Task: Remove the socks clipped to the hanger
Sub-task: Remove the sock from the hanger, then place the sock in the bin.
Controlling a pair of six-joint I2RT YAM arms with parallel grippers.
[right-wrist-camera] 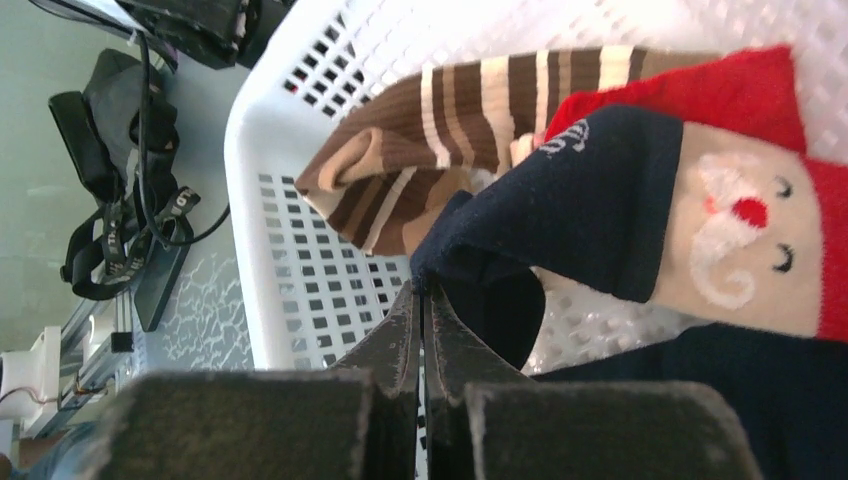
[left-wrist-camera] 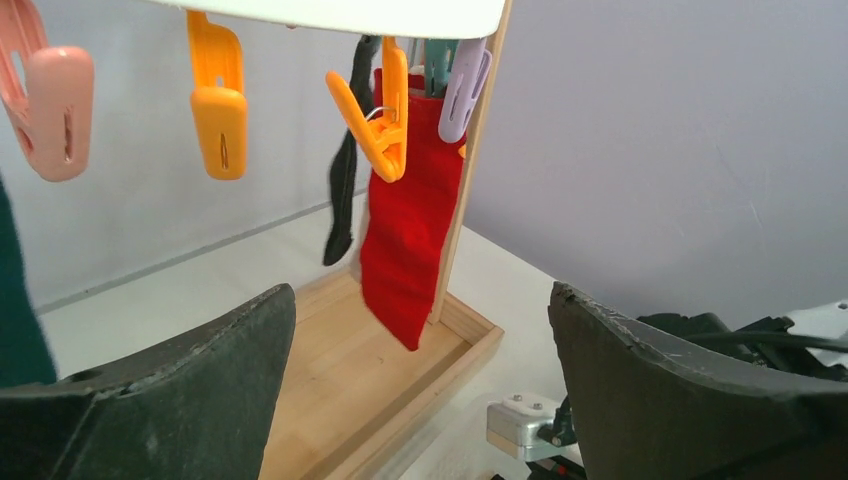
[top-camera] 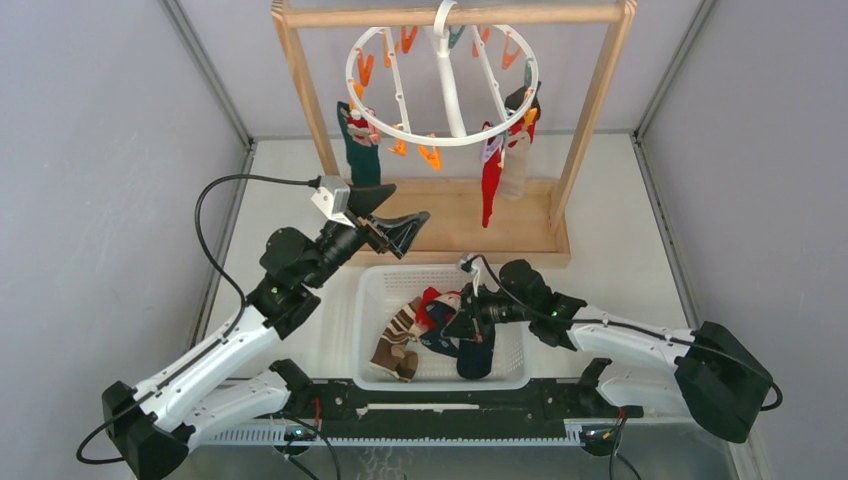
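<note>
The white ring hanger (top-camera: pixel 372 125) hangs from a wooden rack, with orange clips (top-camera: pixel 430 155). A dark green sock (top-camera: pixel 360 150) is clipped at its left, and a red sock (top-camera: pixel 490 180) and a black sock (top-camera: pixel 522 100) at its right. My left gripper (top-camera: pixel 400 232) is open and empty, below the hanger over the rack's base. Its view shows the red sock (left-wrist-camera: pixel 410 230) and the black sock (left-wrist-camera: pixel 343 190) ahead. My right gripper (top-camera: pixel 465 320) is shut on the edge of a navy Santa sock (right-wrist-camera: pixel 590 200) over the basket.
A white perforated basket (top-camera: pixel 372 290) sits between the arms, with a brown-and-cream striped sock (top-camera: pixel 397 340), a red sock (top-camera: pixel 435 305) and a navy sock (top-camera: pixel 478 350) in it. The wooden rack (top-camera: pixel 300 90) with its tray base (top-camera: pixel 460 215) stands behind. Grey walls close in both sides.
</note>
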